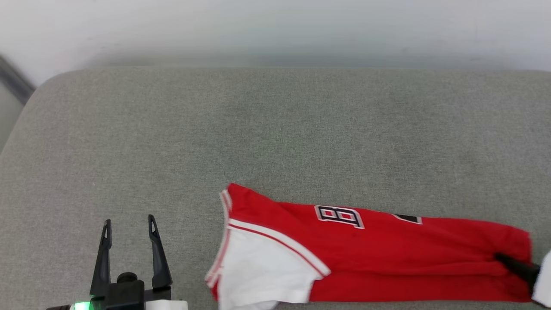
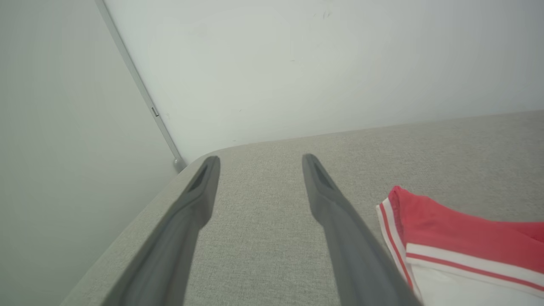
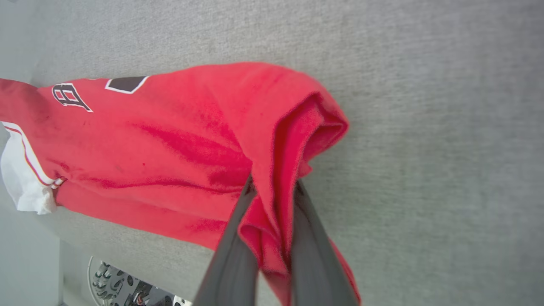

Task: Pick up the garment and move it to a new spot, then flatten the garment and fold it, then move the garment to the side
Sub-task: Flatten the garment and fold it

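The garment (image 1: 379,254) is a red jersey with a white sleeve at its left end and black lettering on top. It lies folded into a long band near the front edge of the grey cushion (image 1: 275,129). My right gripper (image 3: 274,187) is shut on a bunched fold of the garment's (image 3: 170,140) right end; in the head view one dark finger (image 1: 514,265) reaches into the red cloth. My left gripper (image 1: 129,226) stands open to the left of the garment, nothing between its fingers. In the left wrist view the left gripper (image 2: 259,163) points over bare cushion, the garment's (image 2: 459,238) striped sleeve corner beside its right finger.
A pale wall (image 1: 275,30) runs behind the cushion. The cushion's rounded left corner (image 1: 47,86) drops off beside a wall with a thin grey strip (image 2: 140,85). Past the cushion's edge, part of the robot's base (image 3: 123,289) shows.
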